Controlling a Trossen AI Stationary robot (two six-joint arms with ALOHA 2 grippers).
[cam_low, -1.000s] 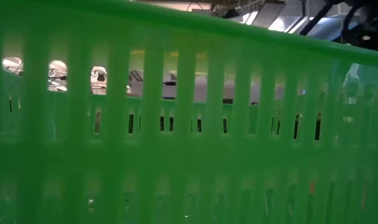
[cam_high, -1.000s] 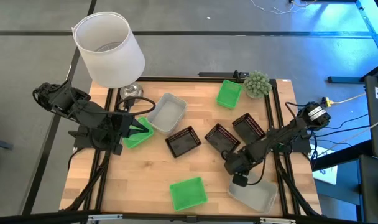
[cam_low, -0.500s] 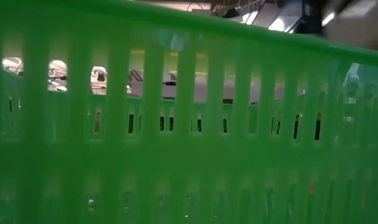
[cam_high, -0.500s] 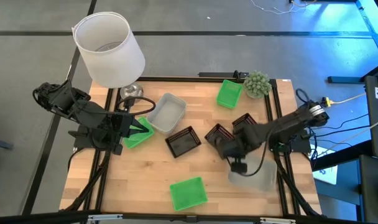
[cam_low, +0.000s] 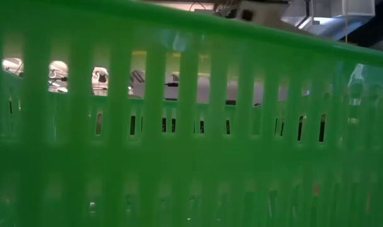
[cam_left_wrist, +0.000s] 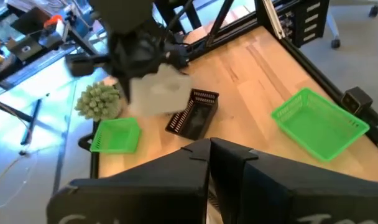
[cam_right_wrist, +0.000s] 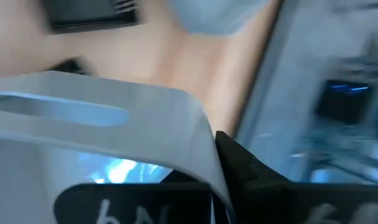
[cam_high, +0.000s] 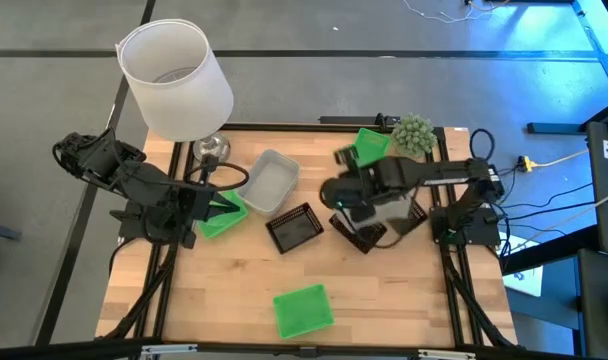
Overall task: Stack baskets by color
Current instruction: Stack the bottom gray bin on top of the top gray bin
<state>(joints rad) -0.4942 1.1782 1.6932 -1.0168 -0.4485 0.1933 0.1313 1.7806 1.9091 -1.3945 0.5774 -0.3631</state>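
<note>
Beside the plant ball (cam_high: 414, 132), a grey-white basket (cam_high: 386, 210) rode aloft.
The right gripper (cam_high: 356, 203), clamped shut on its rim, had lifted it from the table's near-right corner toward its twin (cam_high: 267, 181); the left gripper (cam_high: 210, 207) stayed closed and empty above a green basket (cam_high: 224, 215).

The desk (cam_high: 234, 285) has a top of pale wood strips, smooth with a soft sheen, inside a dark metal frame. The green baskets (cam_high: 303, 310) are bright slotted plastic, a little glossy. Beside the lampshade (cam_high: 176, 80), which looks like matt white plastic, the grey-white basket (cam_high: 268, 181) is cloudy, half-clear plastic. The black baskets (cam_high: 294, 228) are matt ribbed plastic. The plant ball (cam_high: 414, 133) near them looks fuzzy and rough. The arms are matt black.
</note>
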